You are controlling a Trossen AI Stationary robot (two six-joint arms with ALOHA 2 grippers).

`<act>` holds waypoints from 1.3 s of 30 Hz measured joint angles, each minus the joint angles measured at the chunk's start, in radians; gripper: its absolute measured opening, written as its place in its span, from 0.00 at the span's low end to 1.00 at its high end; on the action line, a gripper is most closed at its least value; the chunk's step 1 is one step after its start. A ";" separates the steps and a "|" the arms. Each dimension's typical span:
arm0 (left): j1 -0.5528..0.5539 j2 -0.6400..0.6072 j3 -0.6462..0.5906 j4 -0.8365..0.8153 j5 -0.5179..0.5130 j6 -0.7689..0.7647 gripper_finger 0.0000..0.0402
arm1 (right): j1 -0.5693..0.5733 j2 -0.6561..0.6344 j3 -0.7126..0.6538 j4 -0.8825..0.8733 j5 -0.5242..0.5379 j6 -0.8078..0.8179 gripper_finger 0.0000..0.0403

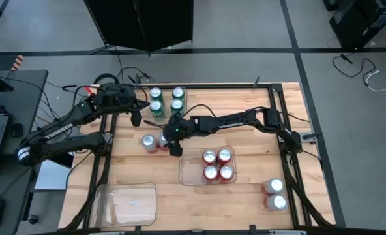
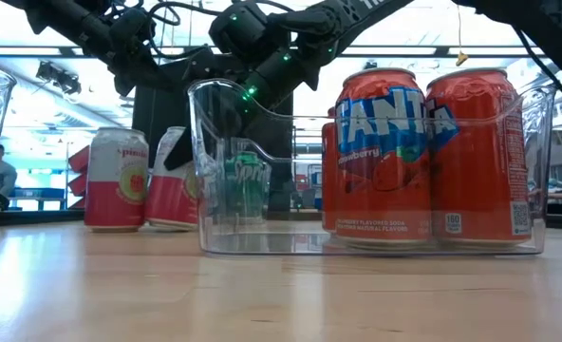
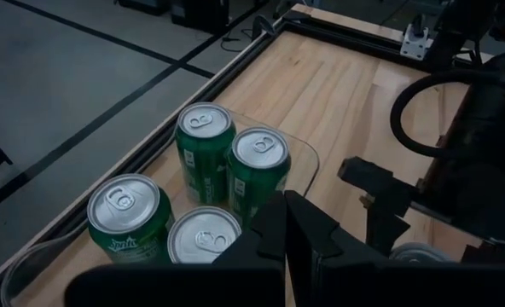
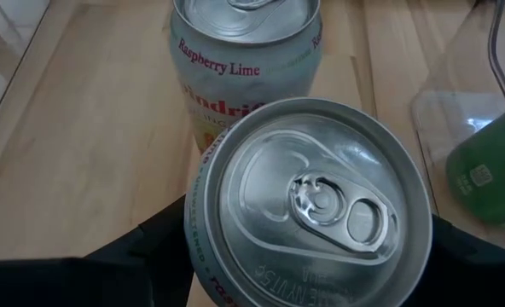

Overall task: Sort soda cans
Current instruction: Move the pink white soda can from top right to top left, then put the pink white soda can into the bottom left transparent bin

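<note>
Dark jointed arms, black cables, small green lights, white lettering.

Two of the red cans (image 2: 423, 157) in the clear tray (image 2: 215, 171) read "FANTA", with "strawberry" beneath on the nearer one. The white can (image 4: 244, 64) just beyond the right gripper (image 4: 308, 247) reads "Raspberry Lime". A green can (image 3: 129, 223) near the left gripper (image 3: 282, 234) shows part of "Sprite".

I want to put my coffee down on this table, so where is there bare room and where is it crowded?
Free: the bare wood between the empty clear tray and the two silver-white cans, in front of the tray of red cans. Crowded: the middle, where the right gripper grips a tilted can beside another, near the green cans.
</note>
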 joint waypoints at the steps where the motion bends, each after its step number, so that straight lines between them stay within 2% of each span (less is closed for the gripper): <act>1: 0.000 0.000 0.000 0.000 0.000 0.000 0.00 | 0.000 0.000 0.000 0.000 0.000 0.001 0.70; 8: 0.000 0.000 0.000 -0.001 0.000 0.000 0.00 | 0.000 0.000 -0.001 -0.001 0.000 0.008 0.72; 12: 0.000 0.000 0.000 -0.002 0.000 0.000 0.00 | 0.000 0.002 -0.005 -0.005 -0.002 0.046 0.91; 14: 0.000 0.000 0.000 -0.002 0.000 0.000 0.00 | 0.000 0.003 -0.005 0.000 -0.004 0.055 0.96; 24: 0.000 0.000 0.000 -0.003 0.006 0.000 0.00 | 0.001 -0.013 -0.005 -0.002 0.000 0.029 0.82; 31: 0.000 0.000 0.000 0.000 0.020 -0.002 0.01 | 0.001 -0.088 -0.005 -0.049 0.002 0.029 0.84; 35: 0.000 0.000 0.000 0.008 0.072 0.029 0.00 | 0.001 -0.142 -0.004 -0.111 0.001 0.029 0.85; 39: -0.018 0.000 0.000 0.008 0.087 0.049 0.00 | 0.006 -0.220 -0.004 -0.221 0.039 0.001 0.75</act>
